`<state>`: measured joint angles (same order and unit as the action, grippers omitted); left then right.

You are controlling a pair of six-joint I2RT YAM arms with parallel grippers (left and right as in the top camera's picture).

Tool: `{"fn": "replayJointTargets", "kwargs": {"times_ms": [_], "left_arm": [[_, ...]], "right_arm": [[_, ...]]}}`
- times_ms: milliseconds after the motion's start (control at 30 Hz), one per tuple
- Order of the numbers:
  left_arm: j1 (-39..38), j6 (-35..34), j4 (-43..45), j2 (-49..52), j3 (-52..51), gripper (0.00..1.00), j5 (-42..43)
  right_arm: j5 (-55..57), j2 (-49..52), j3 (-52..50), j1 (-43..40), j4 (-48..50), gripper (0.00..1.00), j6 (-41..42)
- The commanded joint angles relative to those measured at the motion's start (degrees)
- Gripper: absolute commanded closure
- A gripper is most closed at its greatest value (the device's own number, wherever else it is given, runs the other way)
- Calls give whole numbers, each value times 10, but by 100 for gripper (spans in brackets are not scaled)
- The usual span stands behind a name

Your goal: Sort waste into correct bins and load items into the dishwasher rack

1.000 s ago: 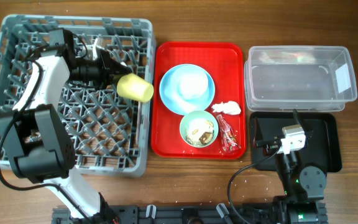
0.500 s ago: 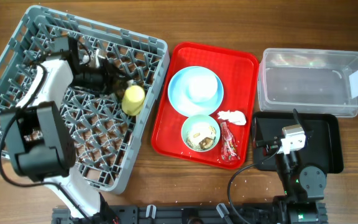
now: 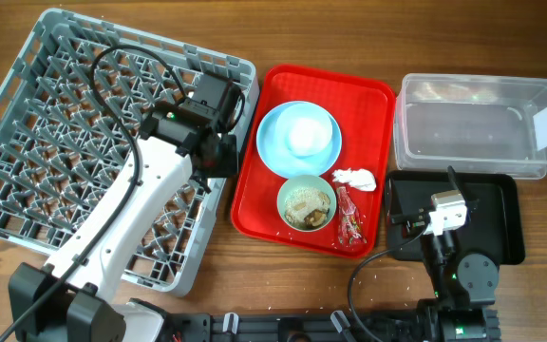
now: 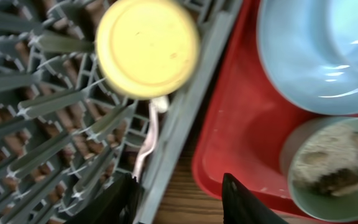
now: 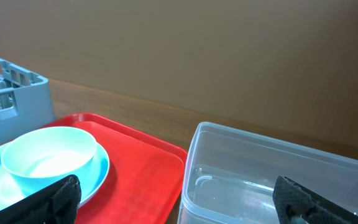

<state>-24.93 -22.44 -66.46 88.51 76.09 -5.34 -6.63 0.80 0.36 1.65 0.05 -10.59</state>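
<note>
The grey dishwasher rack [image 3: 46,114] lies at the left. A yellow cup [image 4: 146,46] stands upside down in it near the right rim, with a white utensil [image 4: 149,134] beside it; my left arm hides both in the overhead view. My left gripper [image 4: 182,202] is open and empty over the rack's right edge [image 3: 215,152]. On the red tray [image 3: 264,214] are a blue plate [image 3: 273,152] carrying a pale bowl [image 3: 300,133], a second bowl [image 3: 285,195] with food scraps [image 3: 307,204], a white napkin [image 3: 354,178] and a red wrapper [image 3: 351,217]. My right gripper [image 5: 179,199] is open.
The clear tub [image 3: 478,123] stands at the back right with nothing in it. The black tray [image 3: 497,218] lies in front of it, under my right arm [image 3: 440,214]. Bare wooden table shows between the rack and the red tray.
My left gripper has let go of the yellow cup in the rack and moved nearer to me along the rack's edge. The rack has turned and the red tray has shifted right.
</note>
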Motion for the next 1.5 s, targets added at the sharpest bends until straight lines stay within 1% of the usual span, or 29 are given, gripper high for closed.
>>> {"fn": "replayJointTargets", "kwargs": {"times_ms": [0, 100, 167, 200, 233, 300, 333, 433, 567, 633, 667, 700, 733, 833, 900, 933, 967, 1000, 1067, 1100, 1133, 1200, 1267, 1300, 1367, 1400, 1433, 1467], "left_arm": [[0, -27, 14, 4, -50, 57, -38], [-1, -27, 68, 4, -123, 59, -2], [0, -26, 102, 4, -172, 59, -2], [0, -24, 109, 4, -181, 60, -3], [0, -24, 115, 4, -182, 64, -3], [0, -24, 141, 4, -182, 68, -3], [0, -25, 167, 4, -182, 73, -3], [0, -25, 228, 4, -182, 74, -3], [1, -42, 271, 4, -182, 75, -3], [6, -66, 298, 4, -182, 80, -5], [8, -70, 314, 5, -182, 89, -5], [8, -70, 322, 5, -182, 95, -5], [8, -70, 329, 5, -182, 96, -5], [8, -70, 338, 5, -182, 96, -42], [8, -63, 340, 5, -182, 94, -60], [8, -63, 339, 5, -182, 85, -63], [8, -63, 339, 5, -183, 79, -63], [8, -63, 340, 5, -183, 77, -66], [8, -63, 353, 4, -183, 83, -72], [8, -56, 358, 1, -182, 83, -72], [8, -48, 358, -6, -178, 80, -73], [9, -48, 350, -44, -160, 78, -89], [11, -50, 332, -95, -144, 76, -86], [11, -50, 318, -130, -141, 70, -84], [11, -50, 256, -184, -141, 58, -56], [11, -51, 208, -200, -141, 56, -43], [11, -65, 155, -209, -141, 61, -45], [16, -113, 76, -217, -141, 91, -63]], "right_arm": [[-3, -3, -1, -2, 3, 0, 0], [-3, -3, -1, -2, 3, 0, 0], [-3, -3, -1, -2, 3, 0, 0], [-3, -3, -1, -2, 3, 0, 0], [-3, -3, -1, -2, 3, 0, 1], [-3, -3, -1, -2, 3, 0, 0], [-3, -3, -1, -2, 3, 0, 0], [-3, -3, -1, -2, 3, 0, 1], [-3, -3, -1, -2, 3, 0, 0], [-3, -3, -1, -2, 3, 0, 1], [-3, -3, -1, -2, 3, 0, 0], [-3, -3, -1, -2, 3, 0, 0], [-3, -3, -1, -2, 3, 0, 0], [-3, -3, -1, -2, 3, 0, 1], [-3, -3, -1, -2, 3, 0, 1], [-3, -3, -1, -2, 3, 0, 0], [-3, -3, -1, -2, 3, 0, 0], [-3, -3, -1, -2, 3, 0, 1], [-3, -3, -1, -2, 3, 0, 1], [-3, -3, -1, -2, 3, 0, 0], [-3, -3, -1, -2, 3, 0, 0], [-3, -3, -1, -2, 3, 0, 1], [-3, -3, -1, -2, 3, 0, 0], [-3, -3, -1, -2, 3, 0, 0], [-3, -3, -1, -2, 3, 0, 1], [-3, -3, -1, -2, 3, 0, 1], [-3, -3, -1, -2, 3, 0, 0], [-3, -3, -1, -2, 3, 0, 0]]}}
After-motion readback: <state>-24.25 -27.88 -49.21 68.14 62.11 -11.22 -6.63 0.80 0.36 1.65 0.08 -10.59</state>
